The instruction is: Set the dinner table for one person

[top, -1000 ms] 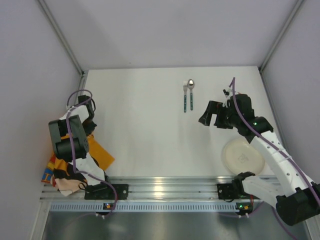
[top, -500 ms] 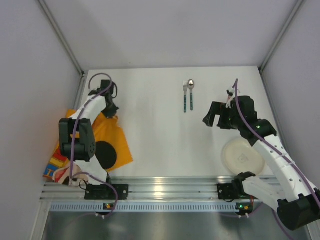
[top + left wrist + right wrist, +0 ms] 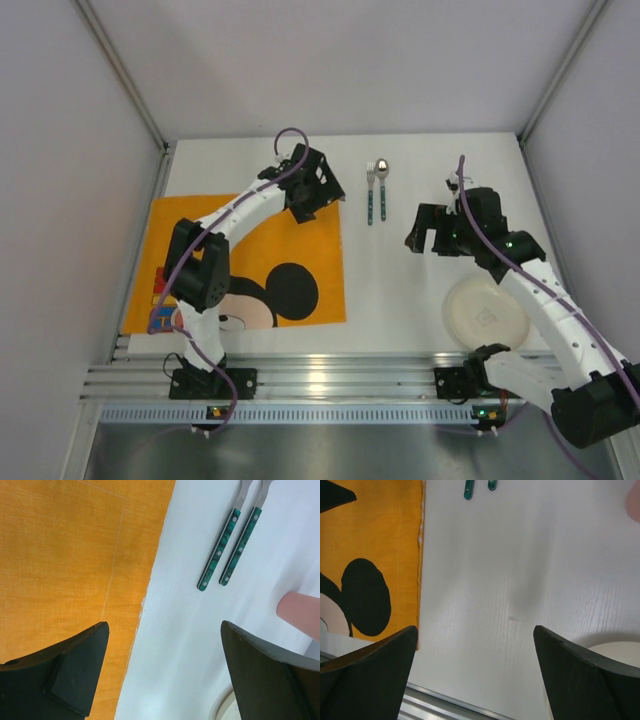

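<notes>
Tabletop first: the dinner table [image 3: 400, 290], white and matte, fills the middle of the top view. It runs from the grey walls at the upper edge down to the silver slotted rail [image 3: 330, 383] across the lower part of the frame.

An orange Mickey Mouse placemat [image 3: 250, 240] lies spread flat on the left half of the table, with the black ears and face in its lower part. A fork [image 3: 369, 195] and a spoon [image 3: 382, 190] with green handles lie side by side in the upper centre. Their heads point to the top of the frame, and they sit just right of the placemat's edge, apart from it. A cream round plate [image 3: 487, 313] sits at the lower right, near the rail.

The left gripper [image 3: 322, 192] is over the placemat's upper right corner. Its jaws are wide apart with nothing between them, and its wrist view shows the placemat's edge and bare table in the gap.

The right gripper [image 3: 428, 238] hangs over bare table right of the fork and spoon, with the plate below it in the frame. Its jaws are also spread and empty.

A pink rounded thing [image 3: 300, 620] shows at the right edge of the left wrist view; what it is cannot be told.
</notes>
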Available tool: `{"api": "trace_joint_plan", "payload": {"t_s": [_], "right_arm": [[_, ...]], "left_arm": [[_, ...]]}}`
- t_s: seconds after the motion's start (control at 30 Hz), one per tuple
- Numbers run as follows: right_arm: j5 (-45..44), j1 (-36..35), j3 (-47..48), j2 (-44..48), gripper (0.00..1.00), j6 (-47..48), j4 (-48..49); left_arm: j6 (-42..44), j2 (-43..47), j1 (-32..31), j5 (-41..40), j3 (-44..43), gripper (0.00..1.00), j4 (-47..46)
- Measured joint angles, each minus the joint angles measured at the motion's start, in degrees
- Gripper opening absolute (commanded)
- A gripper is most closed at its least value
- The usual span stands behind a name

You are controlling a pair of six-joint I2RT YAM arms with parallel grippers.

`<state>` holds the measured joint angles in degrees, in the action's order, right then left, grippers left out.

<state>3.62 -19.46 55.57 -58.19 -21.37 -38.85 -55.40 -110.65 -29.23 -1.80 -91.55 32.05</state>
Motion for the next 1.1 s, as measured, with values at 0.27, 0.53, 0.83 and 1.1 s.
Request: {"api": "trace_joint_plan", "payload": {"t_s": [0.27, 0.53, 0.83, 1.1], "right_arm": [[16.39, -0.46, 0.68, -14.6, 1.0, -2.75, 8.55], [26.69, -7.87, 8.11, -38.99, 0.98, -8.66, 19.12], [26.08, -11.28, 18.03, -53.11, 0.96, -11.52, 24.52], [24.48, -12.0, 22.05, -58.18, 0.93, -13.29, 25.44]], "left_arm": [[3.52, 6.16, 1.66, -4.96, -2.03, 0.98, 4.39], [8.68, 26.38, 14.08, -10.82, 11.32, 0.97, 6.25], [11.43, 34.82, 19.69, -11.56, 24.3, 0.97, 12.35], [12.94, 38.53, 20.81, -12.26, 24.7, 0.97, 13.53]]}}
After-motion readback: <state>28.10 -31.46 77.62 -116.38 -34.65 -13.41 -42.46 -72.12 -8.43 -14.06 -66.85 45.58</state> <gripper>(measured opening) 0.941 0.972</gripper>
